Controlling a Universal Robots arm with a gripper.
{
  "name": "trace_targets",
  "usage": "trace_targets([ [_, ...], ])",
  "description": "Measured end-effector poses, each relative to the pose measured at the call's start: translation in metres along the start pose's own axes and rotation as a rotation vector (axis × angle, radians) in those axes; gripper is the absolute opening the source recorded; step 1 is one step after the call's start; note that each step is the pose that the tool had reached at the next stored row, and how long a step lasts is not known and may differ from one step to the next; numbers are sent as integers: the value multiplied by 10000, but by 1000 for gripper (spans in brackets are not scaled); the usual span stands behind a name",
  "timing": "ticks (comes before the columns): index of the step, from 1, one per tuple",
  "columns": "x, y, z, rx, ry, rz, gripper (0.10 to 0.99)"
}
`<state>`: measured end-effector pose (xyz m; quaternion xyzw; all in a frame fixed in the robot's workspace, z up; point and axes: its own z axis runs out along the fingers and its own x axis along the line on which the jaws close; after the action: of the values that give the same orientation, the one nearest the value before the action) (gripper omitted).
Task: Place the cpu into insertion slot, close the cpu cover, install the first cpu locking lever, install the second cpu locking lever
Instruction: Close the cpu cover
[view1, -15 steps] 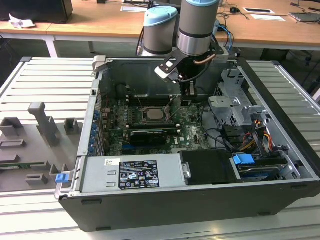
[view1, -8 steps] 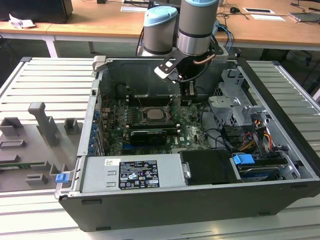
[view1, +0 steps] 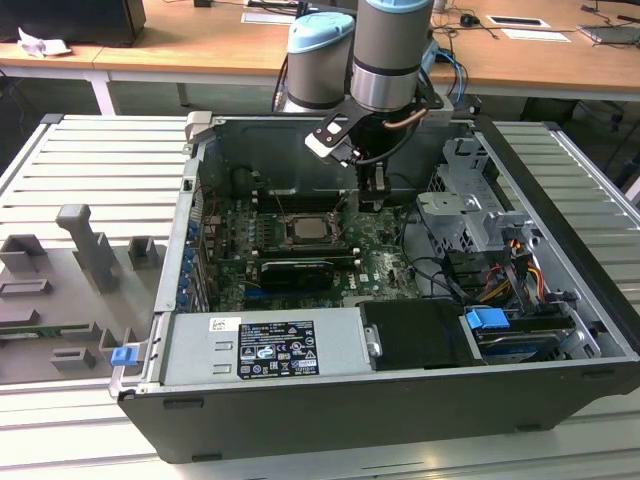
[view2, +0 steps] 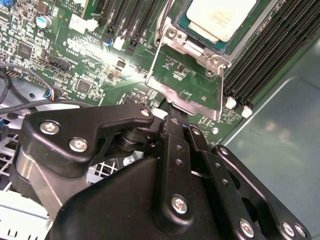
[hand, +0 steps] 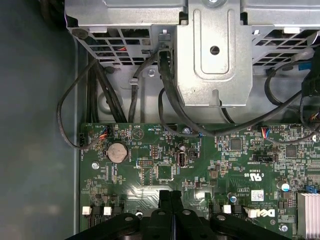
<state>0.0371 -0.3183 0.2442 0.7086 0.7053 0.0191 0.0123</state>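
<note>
One robot arm (view1: 392, 50) reaches down into an open computer case (view1: 300, 420) on a slatted table (view1: 90, 170) in the exterior view. Its gripper (view1: 372, 200) hangs just to the exterior view's right of the cpu (view1: 305, 229), which lies seated in the insertion slot (view1: 285, 236) on the green motherboard (view1: 375, 262).

Second wrist view: the cpu (view2: 220, 17) sits in the insertion slot (view2: 197, 47), uncovered. The cpu cover (view2: 182, 100) is swung open away from the socket (green board shows through its cut-out). The gripper (view2: 167, 112) has its tip at the cover's free edge; whether it touches cannot be told. Black memory slots (view2: 265, 60) flank the socket.

First wrist view: the gripper (hand: 170, 194) has its fingers (hand: 164, 196) pressed together with nothing between them, above the motherboard (hand: 200, 165), near a coin cell (hand: 118, 151) and a metal drive cage (hand: 215, 60).
</note>
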Motion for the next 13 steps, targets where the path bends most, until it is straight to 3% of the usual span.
trace_targets([
  [13,0,-48,-2,1,0,0,106],
])
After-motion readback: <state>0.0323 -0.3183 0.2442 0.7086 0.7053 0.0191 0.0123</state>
